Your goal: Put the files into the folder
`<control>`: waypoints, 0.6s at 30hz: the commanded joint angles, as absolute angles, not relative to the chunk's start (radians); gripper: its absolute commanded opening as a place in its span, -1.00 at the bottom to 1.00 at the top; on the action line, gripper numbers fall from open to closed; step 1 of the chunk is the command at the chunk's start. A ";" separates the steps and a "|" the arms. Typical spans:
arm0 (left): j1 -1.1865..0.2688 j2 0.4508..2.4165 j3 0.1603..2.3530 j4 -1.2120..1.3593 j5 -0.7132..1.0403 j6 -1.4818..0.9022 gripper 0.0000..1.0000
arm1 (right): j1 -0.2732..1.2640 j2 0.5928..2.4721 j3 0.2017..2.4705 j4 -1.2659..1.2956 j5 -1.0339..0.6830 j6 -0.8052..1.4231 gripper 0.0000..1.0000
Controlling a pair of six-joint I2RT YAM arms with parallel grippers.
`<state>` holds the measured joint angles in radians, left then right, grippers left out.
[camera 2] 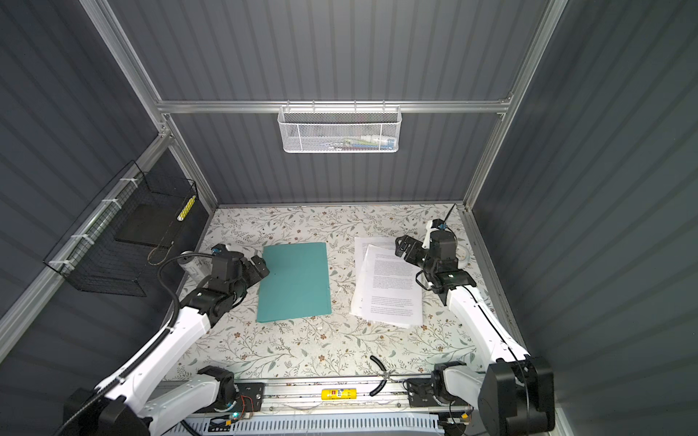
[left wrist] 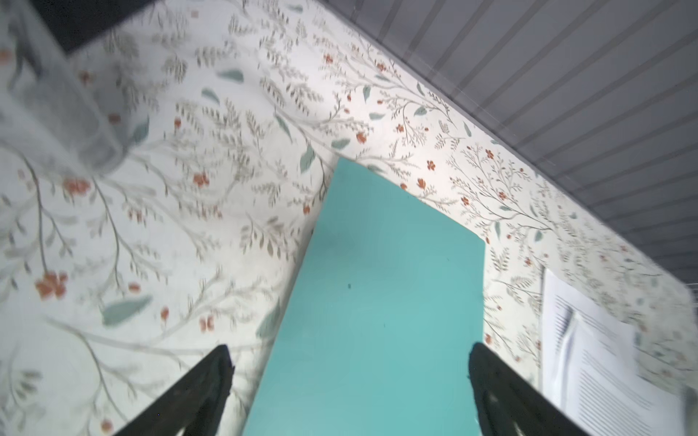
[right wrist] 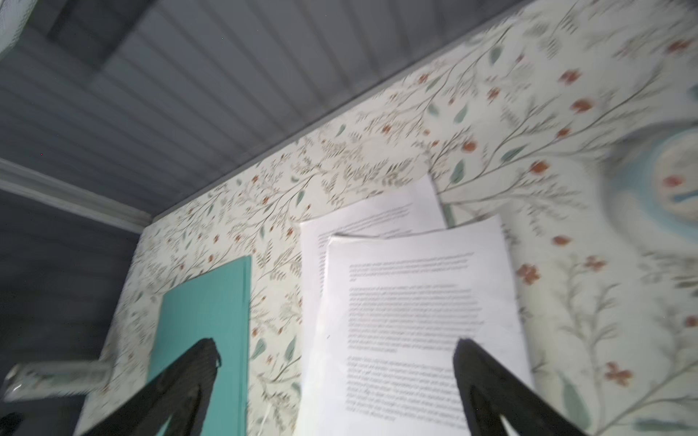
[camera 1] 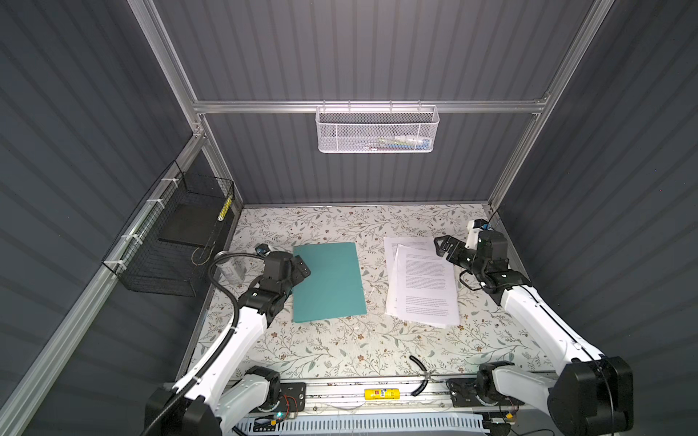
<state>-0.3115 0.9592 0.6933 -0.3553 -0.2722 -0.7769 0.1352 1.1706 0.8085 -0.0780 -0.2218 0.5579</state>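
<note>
Nothing filed: thin teal card folder [camera 1: 328,283] lies shut, white printed paper sheets [camera 1: 425,287] beside it, left gripper [camera 1: 302,267] and right gripper [camera 1: 441,246] gaping empty.

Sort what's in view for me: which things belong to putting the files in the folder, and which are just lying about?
Job: teal folder, closed; files, loosely stacked beside it.

Lying about: white mesh basket; black wire basket; black slab inside it; yellow item on the front rail; black-handled pliers.
</note>
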 commanded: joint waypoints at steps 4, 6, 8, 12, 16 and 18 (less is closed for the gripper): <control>-0.327 0.765 0.584 -0.580 -0.078 -1.040 0.92 | 0.263 1.199 0.820 -0.061 -0.477 0.622 0.98; -0.326 0.739 0.569 -0.598 -0.049 -1.047 0.88 | 0.311 1.237 0.841 -0.067 -0.477 0.626 0.98; -0.328 0.734 0.553 -0.608 -0.037 -1.051 0.85 | 0.343 1.268 0.841 -0.029 -0.493 0.651 0.98; -0.328 0.726 0.535 -0.627 -0.044 -1.080 0.86 | 0.387 1.324 0.841 0.046 -0.519 0.704 0.97; -0.330 0.670 0.489 -0.628 -0.065 -1.146 0.97 | 0.404 1.355 0.821 0.139 -0.530 0.753 0.96; -0.330 0.635 0.450 -0.611 -0.048 -1.187 0.96 | 0.413 1.376 0.831 0.160 -0.519 0.762 0.95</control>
<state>-0.3222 0.6720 0.4885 -0.5880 -0.0685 -1.1088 0.4004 1.3598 0.8185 0.0715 -0.5060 0.7193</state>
